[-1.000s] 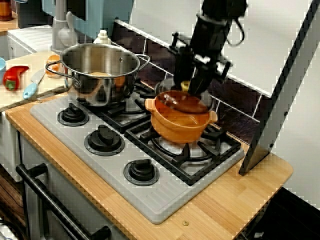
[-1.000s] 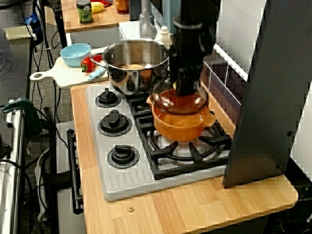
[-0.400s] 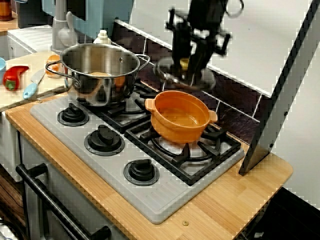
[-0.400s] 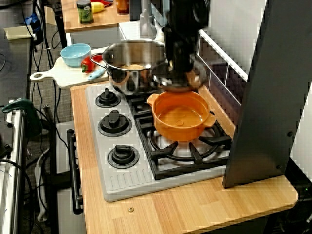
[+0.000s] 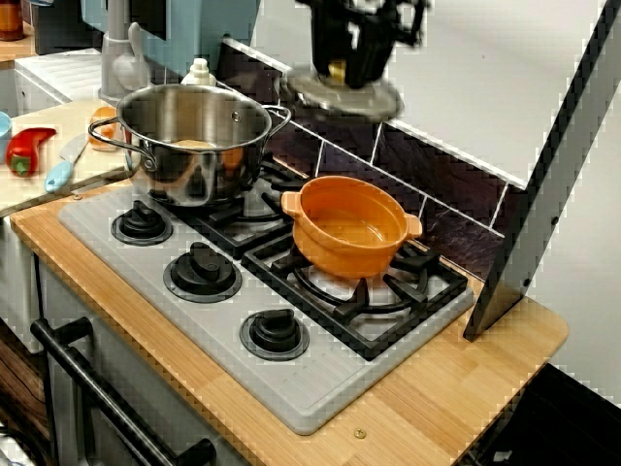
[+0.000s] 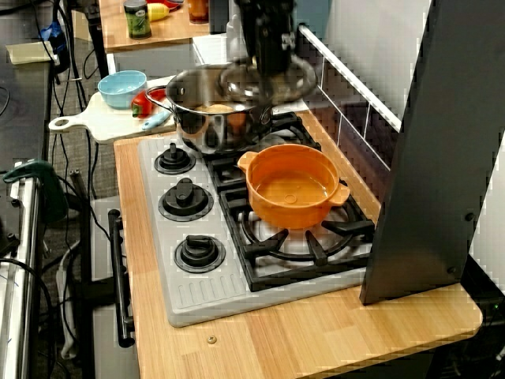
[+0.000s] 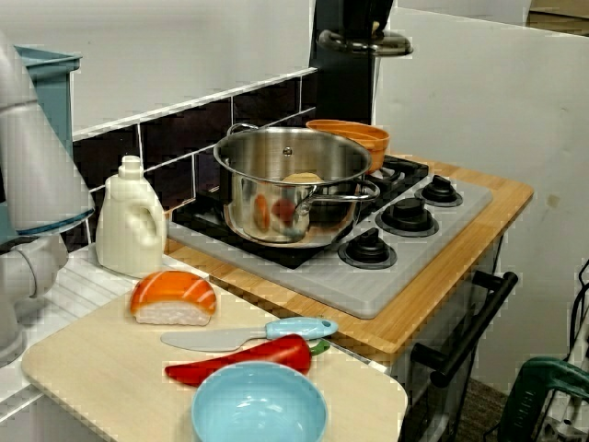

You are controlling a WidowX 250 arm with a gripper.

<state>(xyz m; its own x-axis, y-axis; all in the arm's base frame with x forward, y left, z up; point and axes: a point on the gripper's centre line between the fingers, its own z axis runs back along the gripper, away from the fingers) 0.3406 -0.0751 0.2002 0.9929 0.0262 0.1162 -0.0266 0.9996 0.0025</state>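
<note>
Far left in the front view, a red pepper (image 5: 29, 148) and a blue-handled knife (image 5: 60, 167) lie on the cutting board (image 5: 29, 189), with a piece of salmon sushi (image 5: 102, 124) just behind them. Next along, the steel pot (image 5: 199, 136) stands on the left burner, and a white bottle (image 5: 199, 71) sits behind it against the tiles. Now the claw (image 5: 349, 63): it is up in the air, clenched on the knob of the glass lid (image 5: 340, 97). The lid hangs level, high over the back of the stove (image 5: 320, 393), clear of both pots. Below and to the right, the orange pot (image 5: 349, 225) sits uncovered on the right burner grate, near the steel pot. Three black knobs (image 5: 202, 270) line the stove's front. Far right, a tall dark panel (image 5: 553, 165) slants up from the wooden tabletop (image 5: 485, 359), just beside the stove.
</note>
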